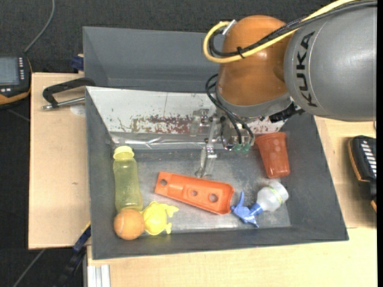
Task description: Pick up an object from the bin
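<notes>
Bin floor (164, 155) lies open behind the orange block (193, 193), between yellow bottle (125, 183) and orange cup (274, 154).

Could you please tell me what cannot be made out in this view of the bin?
Camera view: the bin's far right corner, hidden by the arm's grey body.
Camera view: whether the pincer touches the floor; looking down, height is unclear.
Camera view: what the yellow thing by the orange ball is; too small and crumpled.

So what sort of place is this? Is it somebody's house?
Probably a robot lab, not a home. A big grey KUKA arm reaches over a grey metal bin of loose toy-like things, such as a yellow bottle and an orange ball.
</notes>
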You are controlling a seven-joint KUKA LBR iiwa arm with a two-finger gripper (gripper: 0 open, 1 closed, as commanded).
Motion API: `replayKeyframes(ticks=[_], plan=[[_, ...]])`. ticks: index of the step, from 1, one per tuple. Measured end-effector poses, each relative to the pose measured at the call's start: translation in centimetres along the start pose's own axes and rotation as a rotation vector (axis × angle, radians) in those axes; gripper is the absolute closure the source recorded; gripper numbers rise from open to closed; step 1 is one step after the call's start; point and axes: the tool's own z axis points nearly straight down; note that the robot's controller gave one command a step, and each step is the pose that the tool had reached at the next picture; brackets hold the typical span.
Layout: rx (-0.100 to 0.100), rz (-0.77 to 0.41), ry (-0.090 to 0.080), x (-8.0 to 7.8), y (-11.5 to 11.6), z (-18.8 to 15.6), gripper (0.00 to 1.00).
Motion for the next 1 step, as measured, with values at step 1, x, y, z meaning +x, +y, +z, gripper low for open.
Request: replayKeyframes(ticks=[1], plan=[[-0.001, 0.001, -0.009, -0.13, -0.05, -0.51, 0.0]])
